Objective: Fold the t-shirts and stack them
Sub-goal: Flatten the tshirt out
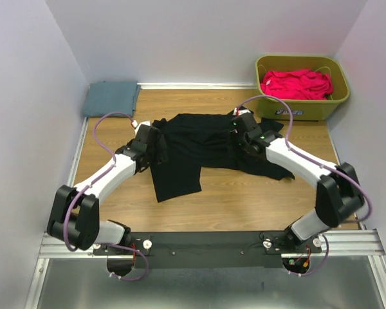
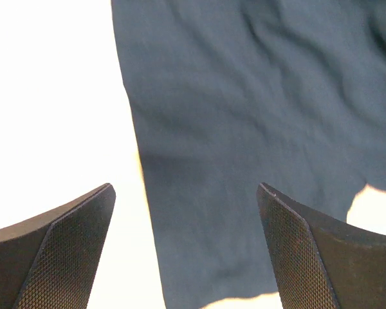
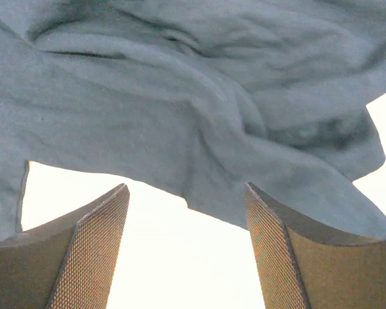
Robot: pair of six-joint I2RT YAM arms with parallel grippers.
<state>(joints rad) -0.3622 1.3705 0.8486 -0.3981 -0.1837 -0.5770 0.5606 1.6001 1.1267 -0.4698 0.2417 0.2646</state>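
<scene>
In the middle of the wooden tabletop [image 1: 244, 199] a black t-shirt [image 1: 206, 145] lies spread but rumpled, one part of it reaching toward the near edge on the left side. The left end effector [image 1: 156, 143] is at the shirt's left edge. In the left wrist view [image 2: 185, 190] its fingers [image 2: 71, 257] are spread wide with nothing pinched, and the cloth's straight edge [image 2: 244, 129] runs down between them. The right end effector [image 1: 244, 132] is over the shirt's right part, where the fabric bunches into folds. In the right wrist view [image 3: 186, 187] its fingers [image 3: 289, 257] also stand well apart, and the creased cloth [image 3: 180, 109] lies just ahead of their tips, its hem dipping between them. At the far left corner a folded blue-grey t-shirt [image 1: 110, 98] lies flat, well apart from the black one. At the far right a green basket [image 1: 329, 106] holds crumpled pink t-shirts [image 1: 296, 84].
</scene>
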